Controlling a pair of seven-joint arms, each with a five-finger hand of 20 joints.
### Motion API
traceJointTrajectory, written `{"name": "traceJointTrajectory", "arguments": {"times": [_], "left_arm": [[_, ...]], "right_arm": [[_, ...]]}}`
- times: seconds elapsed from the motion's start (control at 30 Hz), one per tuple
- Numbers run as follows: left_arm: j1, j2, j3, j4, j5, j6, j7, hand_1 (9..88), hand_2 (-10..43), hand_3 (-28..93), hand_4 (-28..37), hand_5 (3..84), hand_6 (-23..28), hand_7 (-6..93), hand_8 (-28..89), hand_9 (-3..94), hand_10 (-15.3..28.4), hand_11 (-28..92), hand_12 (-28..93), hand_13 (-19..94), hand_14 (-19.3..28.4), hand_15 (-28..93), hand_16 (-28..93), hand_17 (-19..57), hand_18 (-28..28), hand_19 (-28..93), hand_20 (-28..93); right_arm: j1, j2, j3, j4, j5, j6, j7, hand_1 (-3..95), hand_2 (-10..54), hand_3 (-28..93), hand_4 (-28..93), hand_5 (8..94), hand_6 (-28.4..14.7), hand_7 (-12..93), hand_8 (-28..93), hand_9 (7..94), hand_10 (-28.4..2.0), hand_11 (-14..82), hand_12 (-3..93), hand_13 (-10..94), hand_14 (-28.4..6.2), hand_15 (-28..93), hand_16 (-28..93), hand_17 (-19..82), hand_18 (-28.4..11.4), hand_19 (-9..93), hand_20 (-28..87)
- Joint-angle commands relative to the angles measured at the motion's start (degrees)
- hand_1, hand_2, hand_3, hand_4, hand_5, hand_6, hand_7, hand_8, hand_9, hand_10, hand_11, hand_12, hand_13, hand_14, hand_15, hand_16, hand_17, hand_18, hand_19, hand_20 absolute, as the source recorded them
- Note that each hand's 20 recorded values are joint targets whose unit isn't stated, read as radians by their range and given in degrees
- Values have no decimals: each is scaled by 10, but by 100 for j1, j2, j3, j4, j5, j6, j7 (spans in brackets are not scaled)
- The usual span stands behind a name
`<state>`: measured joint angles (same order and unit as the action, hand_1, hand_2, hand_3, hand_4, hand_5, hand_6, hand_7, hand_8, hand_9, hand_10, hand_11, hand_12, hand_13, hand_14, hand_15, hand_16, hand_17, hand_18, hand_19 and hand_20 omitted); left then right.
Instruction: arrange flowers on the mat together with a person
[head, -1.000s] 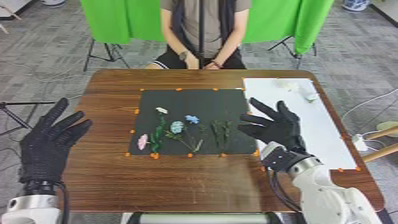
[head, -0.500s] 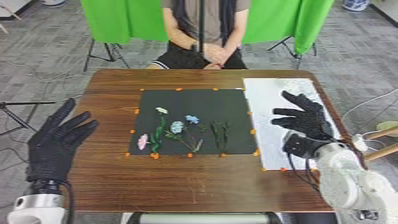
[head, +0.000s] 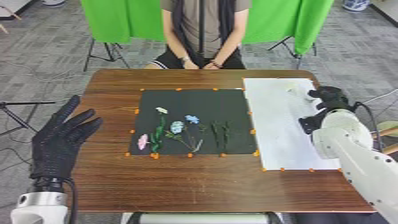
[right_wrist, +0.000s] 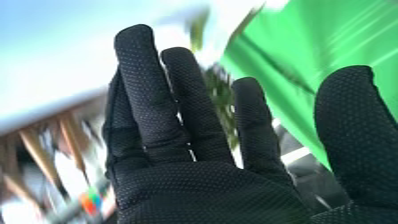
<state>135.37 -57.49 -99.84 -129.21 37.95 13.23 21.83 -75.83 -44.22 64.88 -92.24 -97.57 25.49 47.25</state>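
In the head view my right hand (head: 330, 97) is over the far right part of the white sheet (head: 280, 120), near a small pale flower (head: 294, 89). The right wrist view shows my right hand (right_wrist: 209, 185) with straight fingers, spread from the thumb, holding nothing. My left hand (head: 59, 142) is open beside the table's left edge. On the black mat (head: 222, 102) lie a white flower (head: 161, 110), a pink flower (head: 142, 141), a light-blue flower (head: 177, 127), a smaller blue flower (head: 192, 119) and green stems (head: 219, 134).
Orange markers (head: 155, 156) line the edges of the mat and the sheet. The brown table (head: 187, 185) extends in front of the mat. Across it a person sits with hands (head: 202, 65) together in the lap, away from the flowers.
My right hand has moved from the mat's right edge across the white sheet, to the right and farther from the robot. My left hand has shifted slightly right. The flowers lie as before.
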Motion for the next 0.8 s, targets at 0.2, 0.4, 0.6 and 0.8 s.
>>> {"name": "traceJointTrajectory", "arguments": {"times": [0.2, 0.4, 0.6, 0.8], "left_arm": [[27, 120, 45, -65, -57, 54, 109, 206, 78, 754, -283, 343, 76, 87, -81, 370, 213, 222, 109, 316, 284, 477, -96, 4, 284, 736, -283], [-62, 142, 72, -52, -45, 8, 75, 206, 78, 754, -283, 343, 76, 88, -81, 370, 214, 223, 109, 315, 284, 478, -96, 4, 284, 735, -283], [-89, 109, 54, -48, -45, -18, 19, 206, 77, 755, -283, 343, 77, 88, -81, 370, 214, 226, 110, 316, 284, 479, -96, 3, 284, 735, -283], [-195, 105, 89, -26, -26, -75, -24, 208, 77, 756, -283, 343, 77, 89, -81, 370, 214, 227, 110, 317, 284, 480, -97, 3, 284, 735, -283]], "right_arm": [[2130, -105, -1226, 1160, -1260, -2201, 483, 205, 11, 843, -282, 308, 43, 139, -132, 548, -198, 195, 110, 552, -194, 548, 50, 127, -248, 656, 161], [2331, -325, -1397, 1515, -1396, -2941, 834, 209, 5, 835, -282, 300, 48, 145, -137, 529, -191, 173, 107, 536, -192, 515, 47, 124, -252, 650, 140], [2157, -409, -1335, 1586, -1578, -3502, 775, 227, -5, 819, -282, 339, 49, 144, -137, 527, -190, 153, 109, 536, -190, 487, 54, 124, -251, 640, 127], [1997, -502, -1304, 1625, -1573, -3668, 806, 239, -16, 822, -283, 370, 47, 145, -140, 527, -184, 138, 110, 536, -188, 471, 63, 125, -249, 635, 122]]}}
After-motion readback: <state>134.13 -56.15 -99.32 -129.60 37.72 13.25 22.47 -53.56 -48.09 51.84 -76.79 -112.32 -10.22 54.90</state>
